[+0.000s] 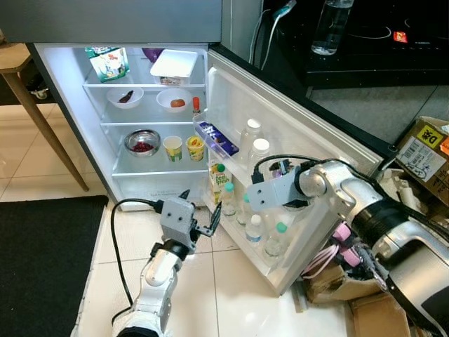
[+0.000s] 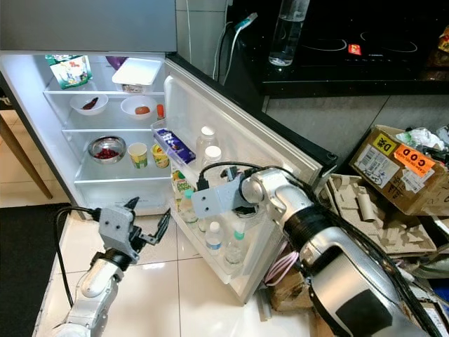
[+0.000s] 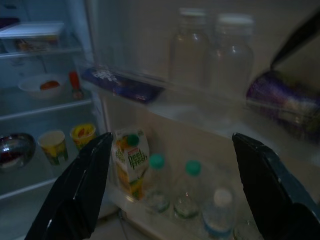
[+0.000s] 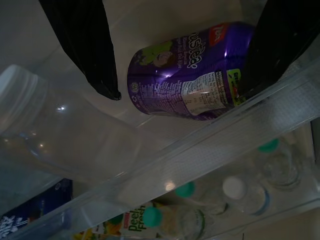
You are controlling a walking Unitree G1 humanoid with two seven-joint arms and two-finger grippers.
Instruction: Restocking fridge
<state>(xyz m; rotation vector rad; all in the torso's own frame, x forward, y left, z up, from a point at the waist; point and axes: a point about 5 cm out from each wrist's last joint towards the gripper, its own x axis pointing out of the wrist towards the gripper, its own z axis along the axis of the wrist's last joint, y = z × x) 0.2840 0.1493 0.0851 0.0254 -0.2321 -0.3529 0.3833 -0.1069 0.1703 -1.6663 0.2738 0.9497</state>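
Nearest me the left gripper point(image 1: 204, 226) hangs low before the open fridge, its fingers spread wide and empty, aimed at the door's bottom rack as if waiting its turn. Just past it, that rack holds small bottles point(image 1: 254, 229) and a juice carton point(image 1: 218, 181) standing upright, packed close so they won't tip when the door point(image 1: 295, 133) swings. Above them the right gripper point(image 4: 175, 75) reaches into the middle door shelf, fingers parted either side of a purple can point(image 4: 190, 70); one finger looks to touch it, the other stands clear, so I judge the can is set down beside two clear bottles point(image 1: 251, 135), not gripped. Farther in, lit shelves carry cups point(image 1: 172, 147), bowls point(image 1: 142, 141) and a white tub point(image 1: 174, 63).
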